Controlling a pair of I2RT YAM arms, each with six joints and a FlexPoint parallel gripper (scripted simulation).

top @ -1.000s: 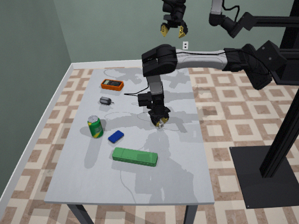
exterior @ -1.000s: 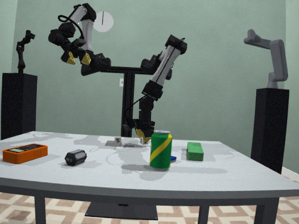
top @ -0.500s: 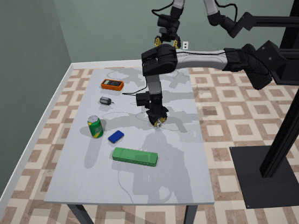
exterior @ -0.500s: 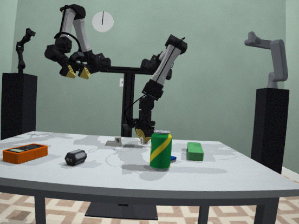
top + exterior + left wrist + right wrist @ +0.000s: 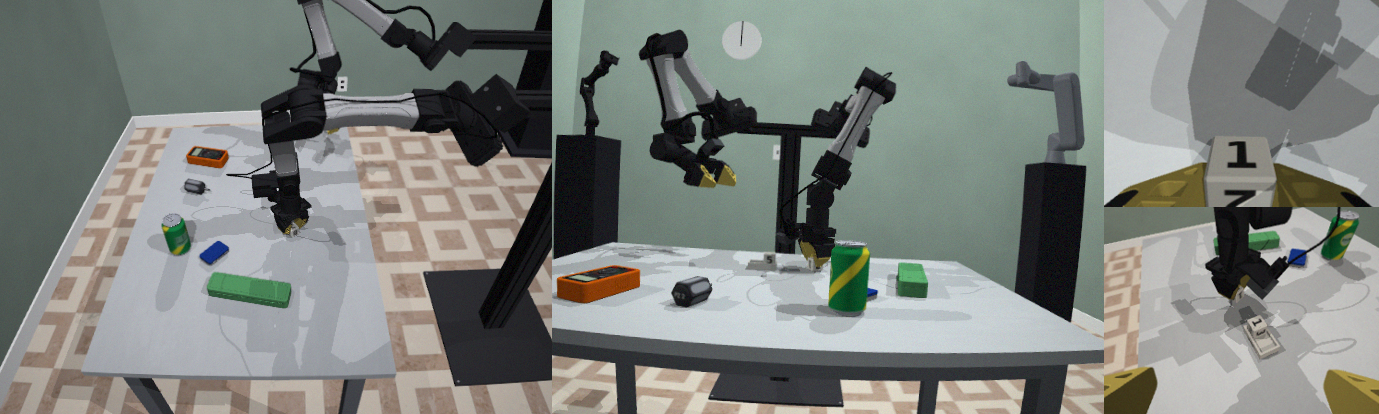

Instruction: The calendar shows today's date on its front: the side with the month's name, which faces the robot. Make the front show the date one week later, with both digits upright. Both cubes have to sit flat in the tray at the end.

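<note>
My left gripper (image 5: 295, 226) (image 5: 814, 261) (image 5: 1239, 170) is shut on a white cube (image 5: 1241, 152) (image 5: 1239, 294). That cube shows a 1 on one face and a partly cut-off, upside-down 2 on the face below it in the left wrist view. It hangs low beside the tray (image 5: 754, 265) (image 5: 1270, 354). The other cube (image 5: 769, 260) (image 5: 1256, 326) sits in one end of the tray, with a 1 on top, a 3 towards the vacant half and a 5 towards the exterior camera. My right gripper (image 5: 718, 177) (image 5: 1240, 376) is open and empty, high above. The calendar's front is hidden.
A green case (image 5: 249, 290) (image 5: 912, 280), a blue box (image 5: 214, 252), a green can (image 5: 176, 235) (image 5: 849, 280), a dark grey weight (image 5: 195, 186) (image 5: 692, 291) and an orange multimeter (image 5: 207, 157) (image 5: 598, 283) stand around on the table. The left arm crosses over the table in the top view.
</note>
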